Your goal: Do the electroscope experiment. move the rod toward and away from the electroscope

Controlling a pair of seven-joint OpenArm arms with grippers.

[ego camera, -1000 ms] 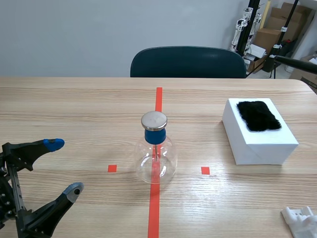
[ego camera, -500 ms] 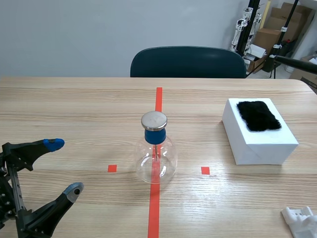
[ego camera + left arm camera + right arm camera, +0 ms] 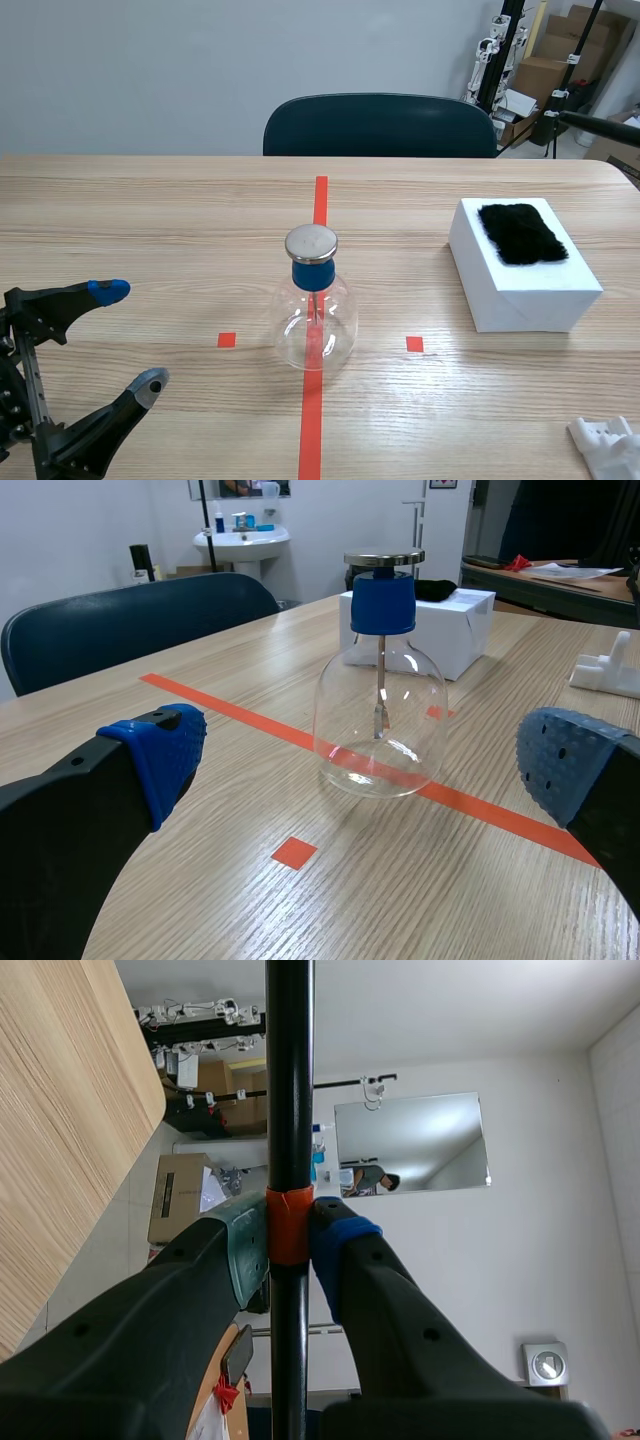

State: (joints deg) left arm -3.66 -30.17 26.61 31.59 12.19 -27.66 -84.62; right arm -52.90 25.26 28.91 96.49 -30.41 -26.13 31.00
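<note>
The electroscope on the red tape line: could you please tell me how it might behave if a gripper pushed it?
The electroscope looks like clear glass, so it is probably fragile and slick. Its metal disc and blue cap sit high, so a push there might tip it.

Dark chair [image 3: 380,125] behind wooden table [image 3: 150,210]

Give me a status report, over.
Left gripper open, empty. Right gripper shut on rod. Electroscope upright on tape line. White box stands to its right.
</note>
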